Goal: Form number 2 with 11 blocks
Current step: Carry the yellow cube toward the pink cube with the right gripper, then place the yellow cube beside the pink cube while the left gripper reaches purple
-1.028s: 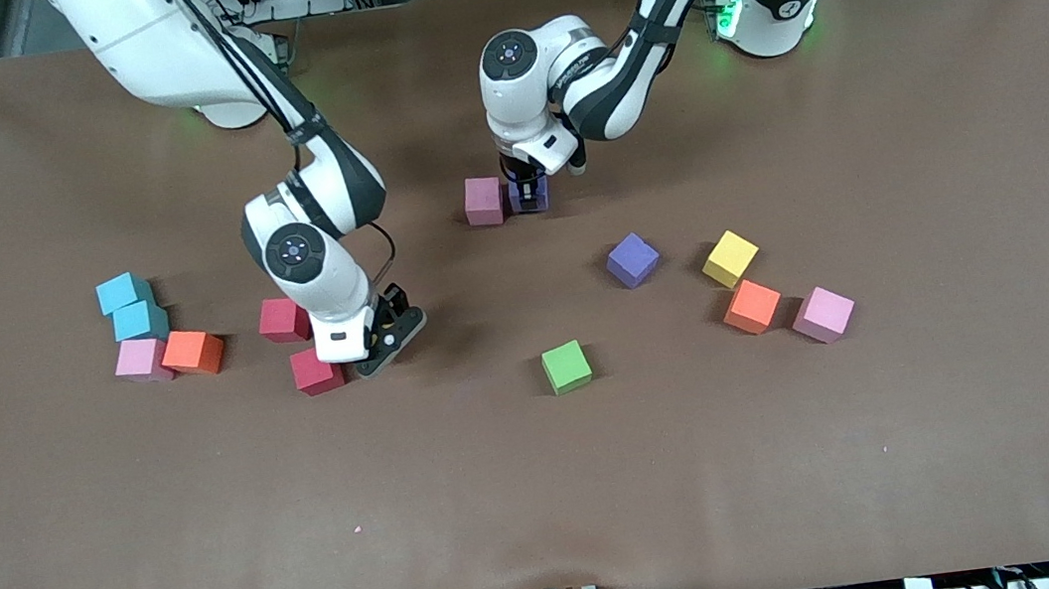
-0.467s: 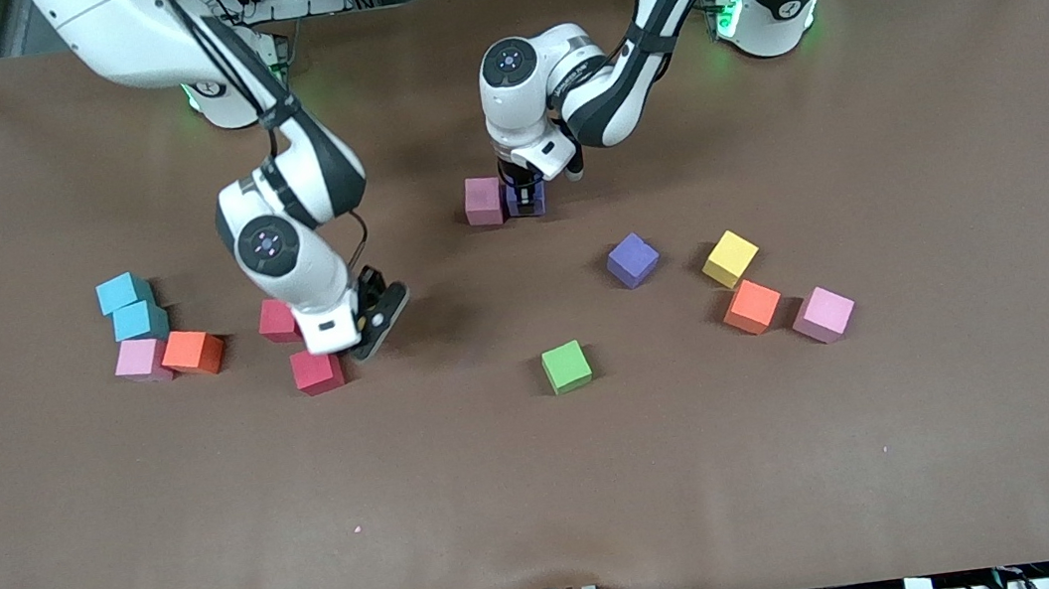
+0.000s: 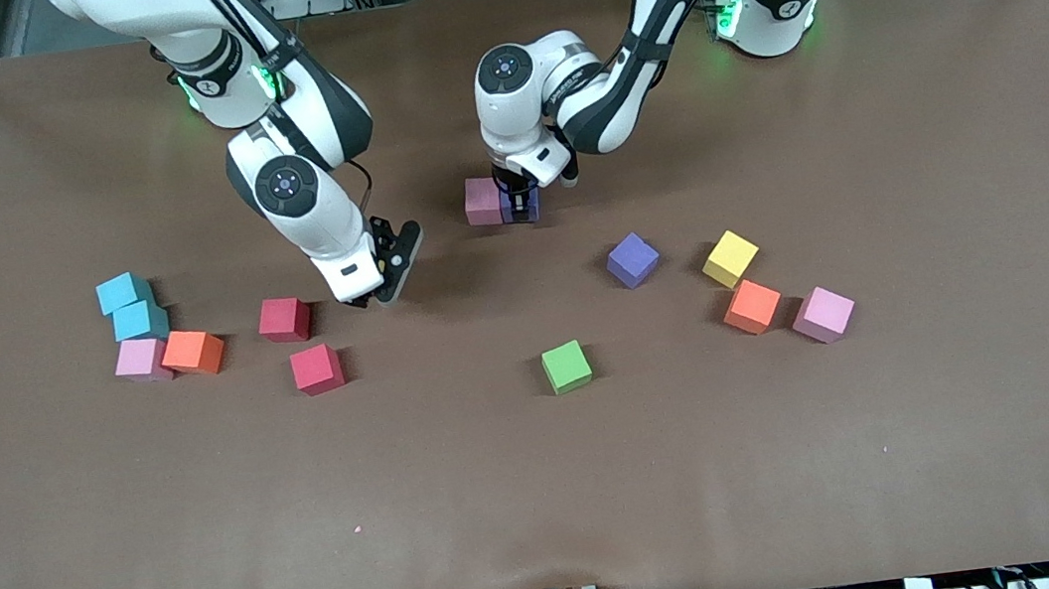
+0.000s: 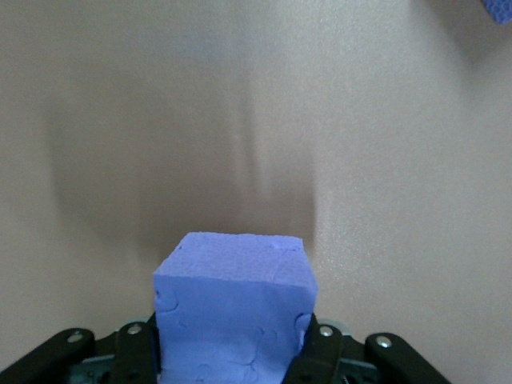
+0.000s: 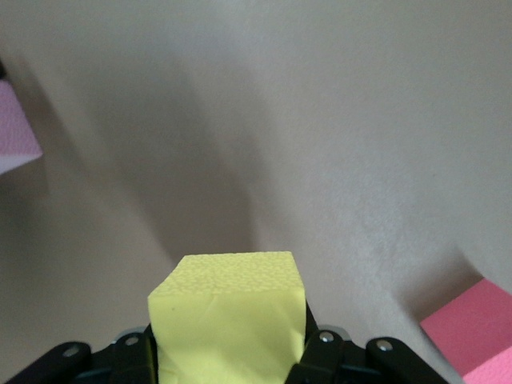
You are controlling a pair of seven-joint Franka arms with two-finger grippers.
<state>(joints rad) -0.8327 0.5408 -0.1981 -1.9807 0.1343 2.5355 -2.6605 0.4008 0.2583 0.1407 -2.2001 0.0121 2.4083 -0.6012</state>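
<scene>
A purple block (image 4: 232, 308) is gripped in the left gripper (image 3: 521, 197) jaws beside the pink block (image 3: 481, 201), a yellow block (image 5: 228, 312) is clamped in the right gripper (image 3: 379, 277) jaws above the worktop (image 3: 549, 492) nearby, and eleven other blocks are judged unplaced.

The purple cube (image 3: 525, 204) at upper centre of the front view is mostly covered by the left gripper (image 3: 518, 197), so only a sliver shows beside the pink cube (image 3: 480, 201). In the left wrist view that purple cube (image 4: 234, 316) is cut off by the bottom edge, and a second purple cube (image 4: 499, 8) is clipped at the top right corner.

The yellow cube (image 5: 227, 316) runs off the bottom edge of the right wrist view; in the front view it is hidden under the right gripper (image 3: 375, 283). A pink cube (image 5: 16, 128) is cut by the left edge, and a red cube (image 5: 478, 332) by the lower right corner.
</scene>
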